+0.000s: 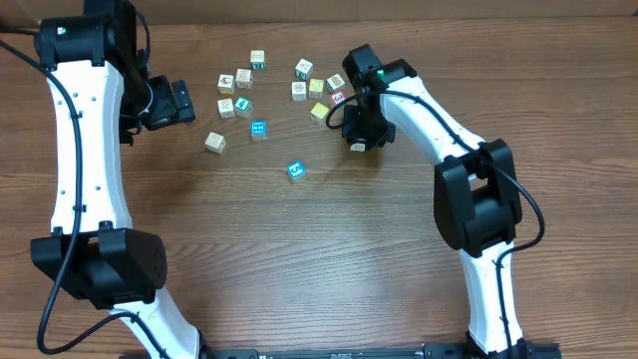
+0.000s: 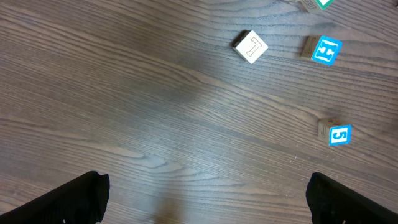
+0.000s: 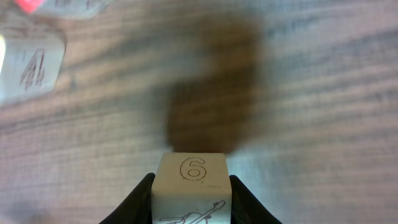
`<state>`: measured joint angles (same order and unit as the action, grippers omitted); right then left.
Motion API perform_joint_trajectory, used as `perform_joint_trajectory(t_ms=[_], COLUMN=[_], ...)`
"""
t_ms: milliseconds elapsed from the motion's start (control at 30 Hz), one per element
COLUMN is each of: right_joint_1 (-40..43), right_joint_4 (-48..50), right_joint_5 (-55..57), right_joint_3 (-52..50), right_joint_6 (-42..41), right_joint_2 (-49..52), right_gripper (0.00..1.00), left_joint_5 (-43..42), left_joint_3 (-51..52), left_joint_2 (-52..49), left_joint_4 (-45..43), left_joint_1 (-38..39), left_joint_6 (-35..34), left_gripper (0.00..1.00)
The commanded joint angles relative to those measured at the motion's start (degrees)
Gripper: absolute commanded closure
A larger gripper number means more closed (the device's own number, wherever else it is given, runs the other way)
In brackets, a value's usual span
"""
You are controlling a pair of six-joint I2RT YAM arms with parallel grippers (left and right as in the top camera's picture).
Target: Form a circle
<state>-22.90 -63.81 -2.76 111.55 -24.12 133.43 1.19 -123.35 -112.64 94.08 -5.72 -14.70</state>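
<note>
My right gripper (image 3: 191, 200) is shut on a cream-white cube (image 3: 191, 180) with a 6 on its top face; a black finger presses each side. From above, this cube (image 1: 357, 147) pokes out below the right gripper (image 1: 361, 133), to the right of the scattered blocks. Two bright blue cubes (image 1: 257, 130) (image 1: 295, 170) lie apart near the table's middle. A red/pink cube (image 1: 338, 98) sits just left of the right arm. My left gripper (image 1: 181, 100) hangs open at the far left, nothing between its fingers (image 2: 81, 198). No circle has formed.
Loose cream cubes (image 1: 215, 142) (image 1: 304, 68), two yellow cubes (image 1: 317, 87) (image 1: 320, 111) and a teal-green cube (image 1: 242, 104) lie scattered at the back. The left wrist view shows a cream cube marked 7 (image 2: 251, 46) and both blue cubes (image 2: 326, 50) (image 2: 339, 135).
</note>
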Motion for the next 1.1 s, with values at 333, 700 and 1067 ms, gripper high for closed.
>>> perform_joint_trajectory(t_ms=[333,700,1067], right_joint_1=[-0.9,-6.56,-13.86], right_joint_4=[-12.9,-8.96,-2.19], right_joint_5=[-9.99,-9.75,-0.26], right_joint_3=[0.57,-8.17,-11.89], right_joint_6=[5.22,8.07,9.38], right_joint_2=[-10.14,-10.1,-10.1], right_gripper=[0.7,0.7,0.7], left_joint_5=[0.72,0.72,0.72], left_joint_3=[-0.11,-0.11,-0.11], left_joint_2=[-0.5,-0.5,-0.5], left_joint_4=[-0.07,-0.07,-0.09], left_joint_1=[0.11,0.11,0.11], left_joint_6=[-0.76,-0.76,-0.76], left_gripper=[0.0,0.0,0.0])
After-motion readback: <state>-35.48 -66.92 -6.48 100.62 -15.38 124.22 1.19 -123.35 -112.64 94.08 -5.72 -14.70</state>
